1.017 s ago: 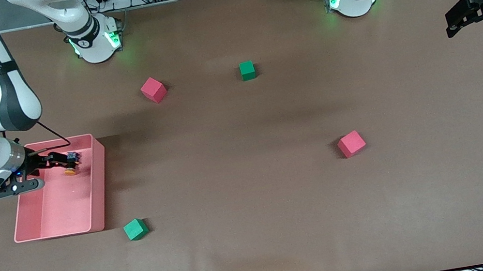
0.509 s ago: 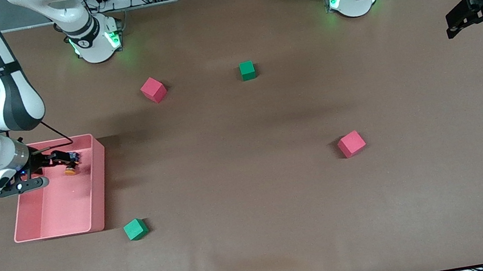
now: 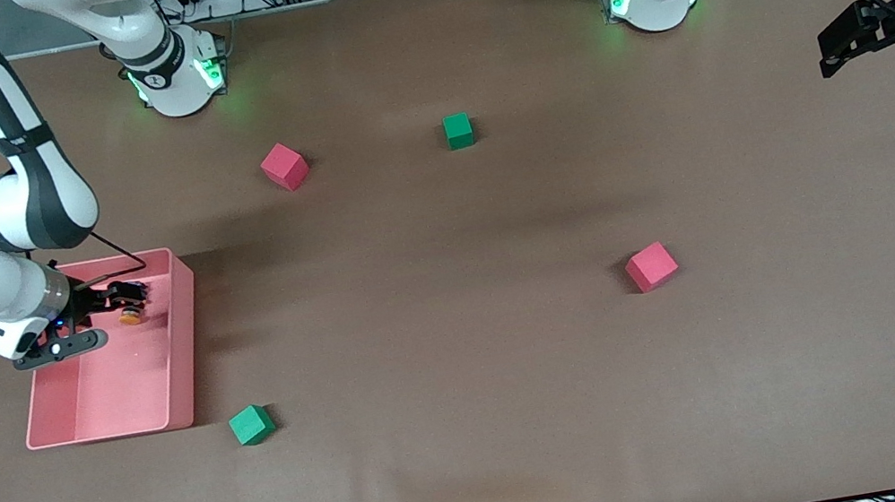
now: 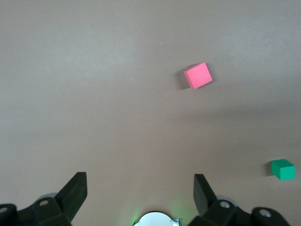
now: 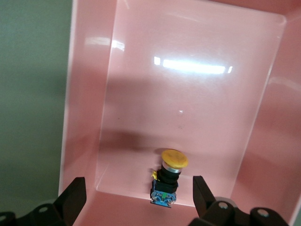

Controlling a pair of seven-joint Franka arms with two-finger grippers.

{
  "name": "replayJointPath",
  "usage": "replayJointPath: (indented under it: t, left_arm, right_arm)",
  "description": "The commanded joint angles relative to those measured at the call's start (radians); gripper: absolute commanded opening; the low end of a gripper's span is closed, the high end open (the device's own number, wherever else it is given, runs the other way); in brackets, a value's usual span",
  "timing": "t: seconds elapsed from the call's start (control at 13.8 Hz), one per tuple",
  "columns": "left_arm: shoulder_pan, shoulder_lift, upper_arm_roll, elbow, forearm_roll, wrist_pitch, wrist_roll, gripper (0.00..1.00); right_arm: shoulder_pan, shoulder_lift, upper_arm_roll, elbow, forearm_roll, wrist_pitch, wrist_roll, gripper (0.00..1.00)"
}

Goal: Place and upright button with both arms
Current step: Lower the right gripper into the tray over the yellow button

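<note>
**Reaching into the tray for the button**

The brown tabletop [image 3: 477, 428] carries a shallow pink plastic tray [image 3: 182, 350] at my right arm's end. My right hand [image 3: 112, 300] hangs over the tray, fingers spread wide and empty. The small pushbutton with its round orange cap [image 5: 173, 160] lies tipped on the tray floor, near a wall. I should come down with a finger on each side of its black body. My left hand [image 4: 141, 190], also wide open and empty, waits over bare tabletop. In the front view my own hand covers at most part of the button's body.
</note>
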Motion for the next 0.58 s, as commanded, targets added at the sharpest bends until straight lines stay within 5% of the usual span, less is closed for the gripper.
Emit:
replayJointPath:
  t: [0.0, 0.22, 0.51]
  left_arm:
    - [0.003, 0.002, -0.002, 0.003, -0.001, 0.01, 0.027, 1.0]
    - [0.001, 0.004, -0.004, 0.003, -0.001, 0.023, 0.027, 1.0]
    - [-0.004, 0.025, -0.004, 0.003, -0.001, 0.052, 0.012, 1.0]
  right_arm:
    - [0.001, 0.013, 0.001, -0.015, -0.015, 0.018, -0.059, 1.0]
    - [0.001, 0.028, 0.001, -0.034, -0.015, 0.043, -0.061, 1.0]
    - [-0.01, 0.028, -0.001, -0.151, -0.015, 0.237, -0.061, 1.0]
